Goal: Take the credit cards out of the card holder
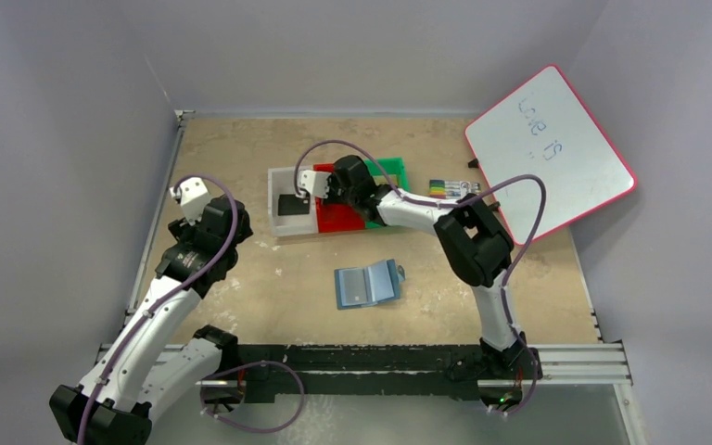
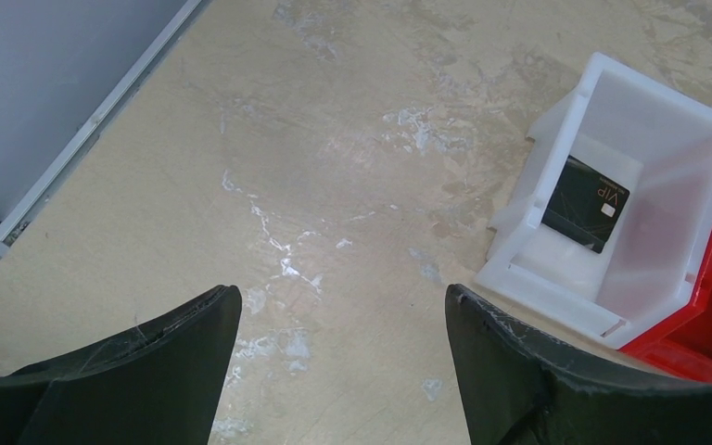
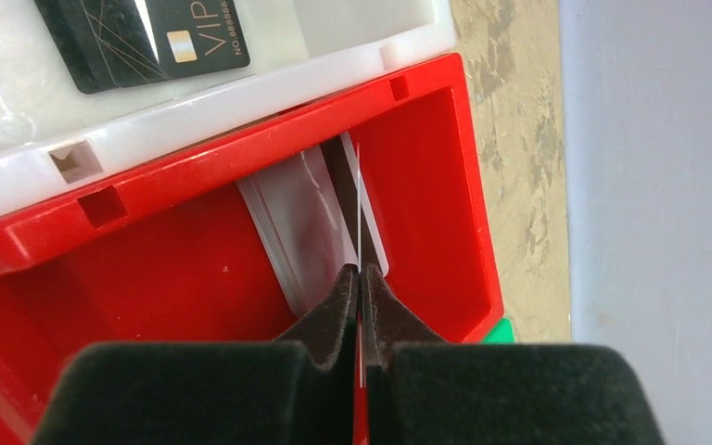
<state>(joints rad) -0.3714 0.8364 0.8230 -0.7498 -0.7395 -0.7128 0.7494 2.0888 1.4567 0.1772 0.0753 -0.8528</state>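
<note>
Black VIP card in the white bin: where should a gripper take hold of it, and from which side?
Probably its long edge nearest the low front lip, coming from above that side: the black card seems to lie flat in the white bin, tall walls elsewhere.

Card holder [image 1: 368, 285] mid-table. Bin row [image 1: 338, 219] at its 12 o'clock; card [image 1: 289, 204] in leftmost bin [image 1: 293, 228]; markers [image 1: 452, 187] at row's 3 o'clock.

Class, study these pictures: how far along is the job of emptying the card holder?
Done: a black card lies in the white bin. In hand: the right claw pinches a thin card edge-on over the red bin; the left claw hangs open, empty. Left: the holder lies open; whether cards remain inside is unclear.
</note>
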